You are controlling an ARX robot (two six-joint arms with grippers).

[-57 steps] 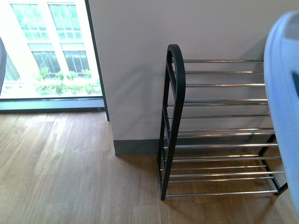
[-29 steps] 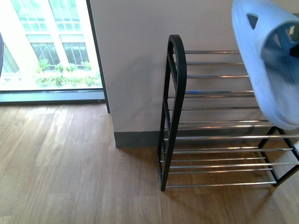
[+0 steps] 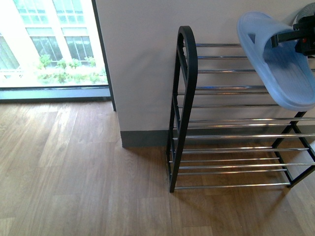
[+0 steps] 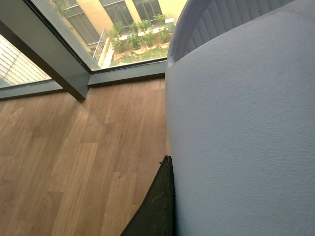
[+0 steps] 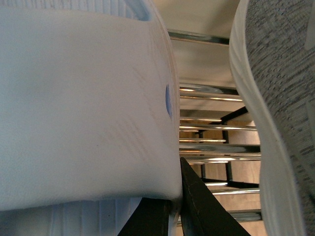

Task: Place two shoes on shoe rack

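Observation:
A pale blue foam slide [image 3: 278, 69] hangs tilted over the top rods of the shoe rack [image 3: 186, 98], near its right half. My right gripper [image 3: 290, 38] is shut on the slide's strap. In the right wrist view the slide [image 5: 83, 108] fills the left half of the frame, with black fingers [image 5: 197, 211] clamped at its edge. A grey knit sneaker [image 5: 285, 73] with a white sole is close beside it. In the left wrist view my left gripper [image 4: 170, 196] is shut on a second pale blue slide [image 4: 246, 128]. Only one finger [image 4: 157, 211] shows.
The rack stands against a white wall [image 3: 142, 59] on a wooden floor [image 3: 74, 172]. A floor-length window [image 3: 49, 44] lies to the left. Chrome rods [image 5: 211, 123] of lower tiers show between the slide and the sneaker.
The slide in my right gripper has moved left from the frame's right edge and tipped from upright to a slant over the rack's top tier.

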